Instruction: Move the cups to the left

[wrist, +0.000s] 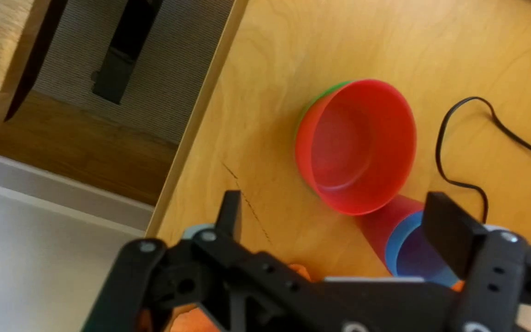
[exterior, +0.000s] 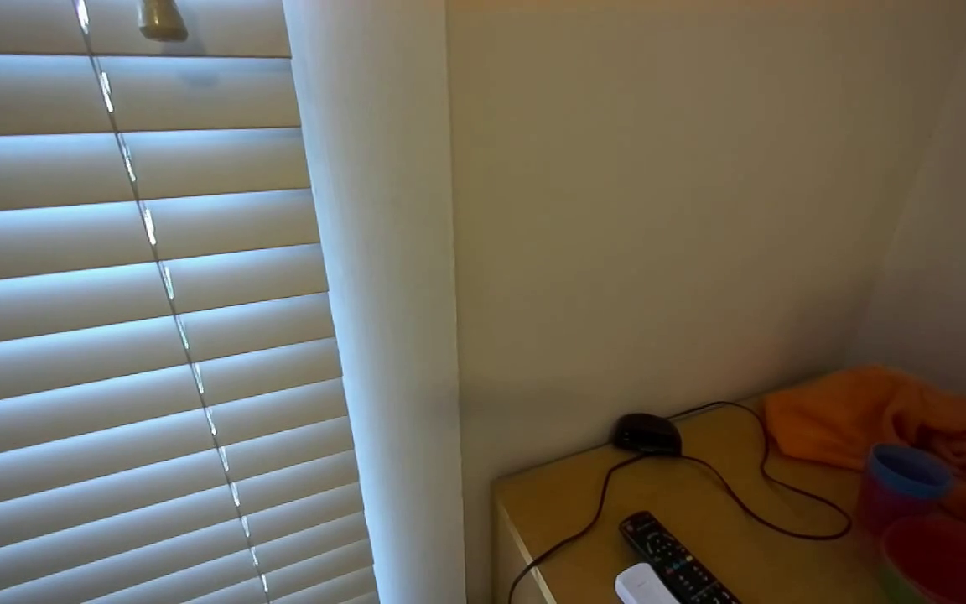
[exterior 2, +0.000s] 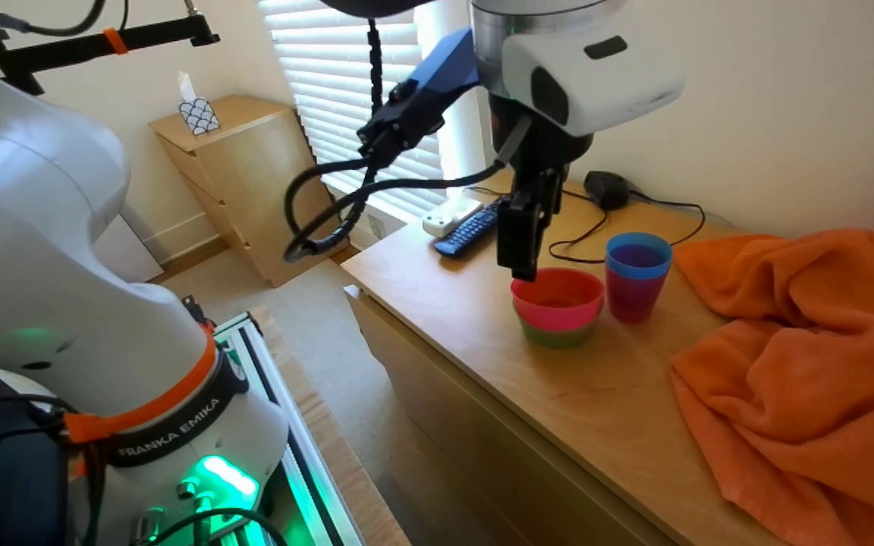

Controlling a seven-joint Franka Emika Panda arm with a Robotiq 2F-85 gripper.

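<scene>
On the dresser [exterior 2: 611,394]: cups [exterior 2: 636,292] stood upright in a nested stack, blue at the rim and purple-red below.
Cup position: between the bowls [exterior 2: 557,315] and the orange cloth [exterior 2: 801,379]; just beside the bowls, contact not discernible in the views.
Bowls: red was seated inside green, opening upward.
Gripper [wrist: 333,207]: jaws stood apart, with a wide gap between the fingers [wrist: 447,230]; in an exterior view, it pointed down over the dresser near the bowls.
Wrist view: one finger crossed in front of the cups' rim, and the bowls showed beyond the gap.
Orange cloth: lay rumpled on the dresser.
Remote control [exterior 2: 469,229]: lay beside a white block [exterior 2: 451,217].
Power adapter [exterior 2: 607,189]: rested near the wall [exterior 2: 771,114]; a black cord [wrist: 438,147] curved over the dresser near the bowls.
Blinds [exterior: 55,319]: hung beside the wall, slats bright along one edge.
Tissue box [exterior 2: 199,115]: stood on a wooden chest [exterior 2: 270,167] in the background.
Arm [exterior 2: 35,243]: was white, with a green light [exterior 2: 230,475] glowing at its base and a cable [exterior 2: 407,183] looped near the gripper.
</scene>
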